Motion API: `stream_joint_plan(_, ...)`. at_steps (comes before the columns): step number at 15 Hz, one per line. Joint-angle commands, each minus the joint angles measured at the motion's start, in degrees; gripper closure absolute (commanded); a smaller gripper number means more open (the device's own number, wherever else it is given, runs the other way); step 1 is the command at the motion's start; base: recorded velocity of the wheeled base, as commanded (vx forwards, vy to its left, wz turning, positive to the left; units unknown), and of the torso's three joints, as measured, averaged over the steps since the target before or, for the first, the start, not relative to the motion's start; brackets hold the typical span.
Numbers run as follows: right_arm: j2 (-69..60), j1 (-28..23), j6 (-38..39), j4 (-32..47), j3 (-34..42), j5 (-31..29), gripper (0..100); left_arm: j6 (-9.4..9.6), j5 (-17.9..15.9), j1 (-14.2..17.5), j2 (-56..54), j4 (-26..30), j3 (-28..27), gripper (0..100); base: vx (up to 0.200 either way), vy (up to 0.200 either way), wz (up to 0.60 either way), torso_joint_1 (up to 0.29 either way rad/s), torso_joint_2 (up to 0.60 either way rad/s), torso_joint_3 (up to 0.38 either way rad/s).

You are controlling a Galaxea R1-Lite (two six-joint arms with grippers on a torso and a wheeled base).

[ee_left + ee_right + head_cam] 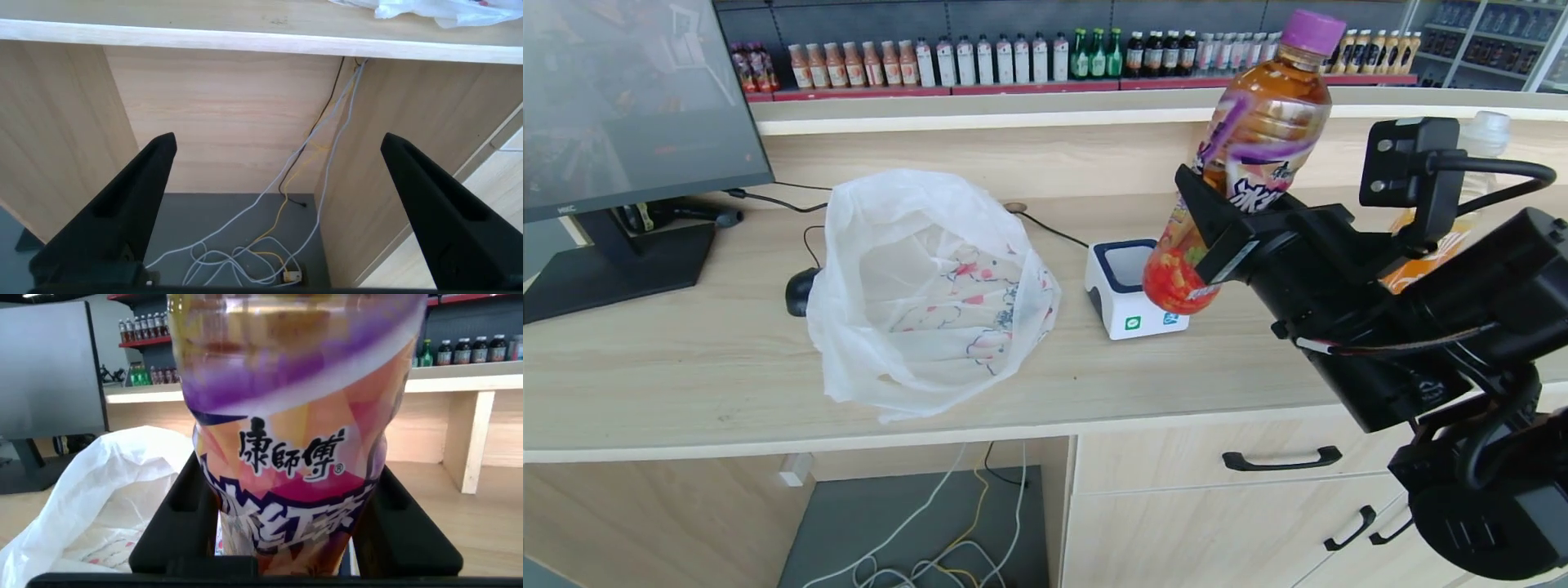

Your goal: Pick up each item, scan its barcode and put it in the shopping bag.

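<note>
The left claw [278, 140] is hanging in front of the desk [686, 367], higher than the desk top, with its fingers spread wide and nothing between them, so I am expecting no trouble from it. The right claw [1217, 224] is pinching the bottle [1262, 135] on the lower half of its body, and the bottle is leaning, with the purple cap tilting up and away from the robot. I am judging that the heavy upper part could turn or slide in this low grip if the arm swings fast. The base of the bottle is hovering much higher than the scanner [1123, 286], which is standing near the middle of the desk. The base could hit and push the scanner if the arm goes lower, and the scan could fail if the barcode is not facing the scanner window; I cannot tell where the barcode is. The shopping bag [923, 286] is lying slack to the left of the scanner, reaching almost to the front edge, with its mouth facing the robot. Its soft rim could fold under the bottle, or the bag could slide off the edge. So the bottle is sitting between the right claw's fingers [184, 518], above the desk, well apart from the left claw.
</note>
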Motion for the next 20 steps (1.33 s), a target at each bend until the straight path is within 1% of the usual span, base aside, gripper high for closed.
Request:
stream_joint_plan(1, -0.1, -0.1, -0.1, -0.2, 0.2, 0.0, 100, 0.00, 0.0, 0.1, 0.0, 0.0, 0.0, 0, 0.000, 0.000, 0.00, 0.000, 0.00, 0.000)
stream_joint_plan(3, 0.3, 0.0, -1.9, -0.1, 0.8, 0.4, 100, 0.00, 0.0, 0.1, 0.0, 0.0, 0.0, 0, 0.000, 0.000, 0.00, 0.000, 0.00, 0.000)
stream_joint_plan(5, 0.3, 0.2, -1.9, 0.1, 1.1, 0.7, 100, 0.00, 0.0, 0.1, 0.0, 0.0, 0.0, 0, 0.000, 0.000, 0.00, 0.000, 0.00, 0.000)
stream_joint_plan(7, 0.7, 1.8, -0.7, 2.1, -1.5, 0.2, 100, 0.00, 0.0, 0.1, 0.0, 0.0, 0.0, 0, 0.000, 0.000, 0.00, 0.000, 0.00, 0.000)
stream_joint_plan(8, 1.1, 2.0, 0.7, 5.1, -4.4, 0.1, 100, 0.00, 0.0, 0.1, 0.0, 0.0, 0.0, 0, 0.000, 0.000, 0.00, 0.000, 0.00, 0.000)
stream_joint_plan(9, 1.1, 1.9, 3.6, 8.7, -7.1, 0.1, 100, 0.00, -0.1, 0.1, 0.0, 0.0, 0.0, 0, 0.000, 0.000, 0.00, 0.000, 0.00, 0.000)
stream_joint_plan(10, 1.1, 1.7, 6.6, 14.3, -11.3, 0.1, 100, 0.00, 0.0, 0.1, 0.0, 0.0, 0.0, 0, 0.000, 0.000, 0.00, 0.000, 0.00, 0.000)
stream_joint_plan(12, 1.1, 1.9, 10.1, 22.7, -17.8, 0.1, 100, 0.00, -0.1, 0.1, 0.0, 0.0, 0.0, 0, 0.000, 0.000, 0.00, 0.000, 0.00, 0.000)
stream_joint_plan(13, 1.7, 2.1, 11.8, 31.1, -25.3, 0.0, 100, 0.00, 0.0, 0.1, 0.0, 0.0, 0.0, 0, 0.000, 0.000, 0.00, 0.000, 0.00, 0.000)
stream_joint_plan(14, 2.9, 2.1, 13.6, 35.8, -30.5, -1.2, 100, 0.00, 0.0, 0.1, 0.0, 0.0, 0.0, 0, 0.000, 0.000, 0.00, 0.000, 0.00, 0.000)
stream_joint_plan(15, 4.6, 2.2, 16.3, 37.6, -35.1, -3.7, 100, 0.00, 0.0, 0.1, 0.0, 0.0, 0.0, 0, 0.000, 0.000, 0.00, 0.000, 0.00, 0.000)
stream_joint_plan(16, 6.1, 2.4, 20.6, 37.9, -38.5, -6.5, 100, 0.00, 0.0, 0.1, 0.0, 0.0, 0.0, 0, 0.000, 0.000, 0.00, 0.000, 0.00, 0.000)
stream_joint_plan(17, 6.8, 2.4, 24.5, 37.9, -40.7, -9.6, 100, 0.00, 0.0, 0.1, 0.0, 0.0, 0.0, 0, 0.000, 0.000, 0.00, 0.000, 0.00, 0.000)
stream_joint_plan(20, 6.7, 1.5, 36.5, 37.5, -39.9, -13.2, 100, 0.00, 0.0, 0.1, 0.0, 0.0, 0.0, 0, 0.000, 0.000, 0.00, 0.000, 0.00, 0.000)
